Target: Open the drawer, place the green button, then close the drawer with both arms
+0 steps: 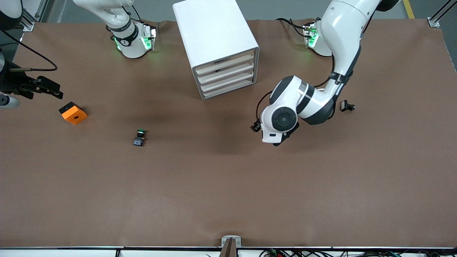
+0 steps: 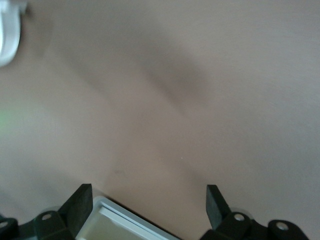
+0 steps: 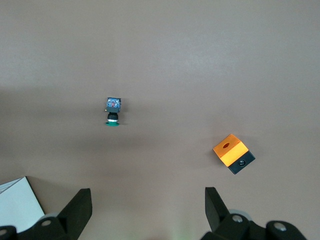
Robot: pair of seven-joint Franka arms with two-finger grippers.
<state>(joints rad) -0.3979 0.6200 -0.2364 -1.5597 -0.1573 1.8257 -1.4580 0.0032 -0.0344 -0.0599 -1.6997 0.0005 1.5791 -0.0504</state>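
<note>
The white cabinet [image 1: 214, 35] stands near the robots' bases, and its cream drawer fronts [image 1: 226, 76] all sit flush. The button [image 1: 140, 137], green cap on a black-and-blue body, lies on the brown mat nearer the front camera, toward the right arm's end; it also shows in the right wrist view [image 3: 113, 111]. My left gripper [image 1: 279, 141] hangs open and empty beside the cabinet's front, toward the left arm's end. Nothing sits between its fingertips [image 2: 148, 194]. My right gripper [image 1: 53, 89] hovers open and empty, high beside the orange block [image 1: 73, 113]; its fingers [image 3: 80, 202] frame bare mat.
The orange block with a hole [image 3: 233, 153] lies toward the right arm's end of the table. A small black clip [image 1: 347, 106] rests on the mat beside the left arm's forearm. The right arm's base [image 1: 132, 40] stands beside the cabinet.
</note>
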